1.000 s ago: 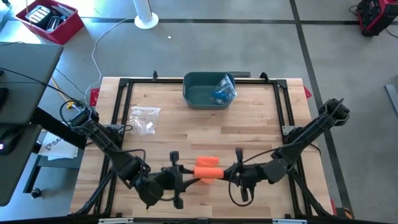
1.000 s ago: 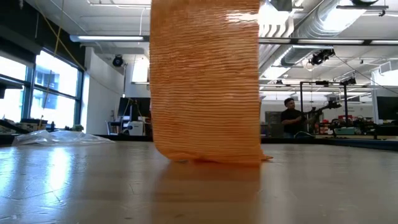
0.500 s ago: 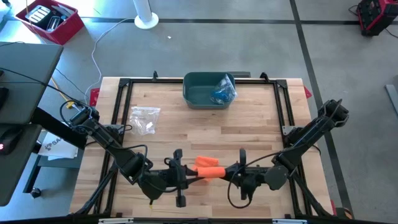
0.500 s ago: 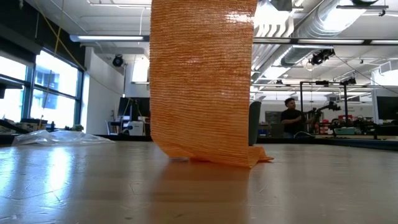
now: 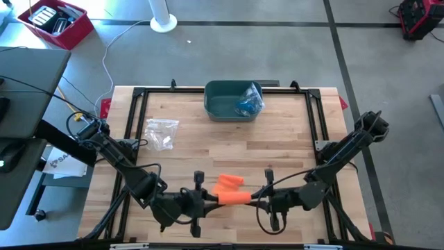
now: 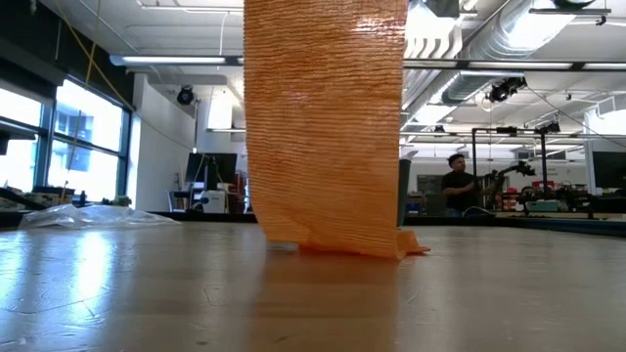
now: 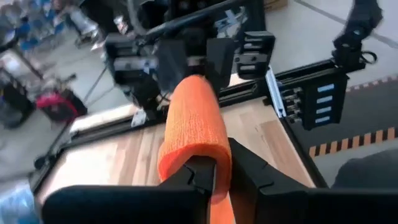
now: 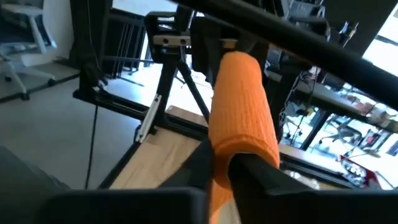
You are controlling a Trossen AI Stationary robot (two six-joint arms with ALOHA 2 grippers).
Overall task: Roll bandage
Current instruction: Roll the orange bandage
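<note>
An orange bandage roll (image 5: 236, 198) hangs level between my two grippers near the table's near edge. Its loose tail (image 5: 229, 182) runs toward the far side. In the low view the tail (image 6: 323, 127) hangs as a wide sheet, its lower end (image 6: 342, 244) resting bunched on the wood. My left gripper (image 5: 209, 199) is shut on the roll's left end and my right gripper (image 5: 258, 201) on its right end. The roll also shows in the left wrist view (image 7: 189, 124) and the right wrist view (image 8: 242, 106). My left gripper pinches the roll's left end (image 7: 208, 163) between its two fingers, coming level from the table's left, the fingers lying along the roll. The roll is lifted clear and level. My right gripper pinches the roll's right end (image 8: 239, 152) between its two fingers, coming level from the table's right, along the roll. Only the tail reaches the table.
A green bin (image 5: 220, 105) holding a blue packet (image 5: 248, 101) stands at the far middle. A clear plastic bag (image 5: 161, 133) lies at the left. A black frame (image 5: 139, 94) borders the table. A person (image 6: 455, 186) sits far off in the room.
Both grippers have moved a little toward the table's near edge with the roll held between them. The hanging tail has shifted and its lower end has folded and bunched on the table.
</note>
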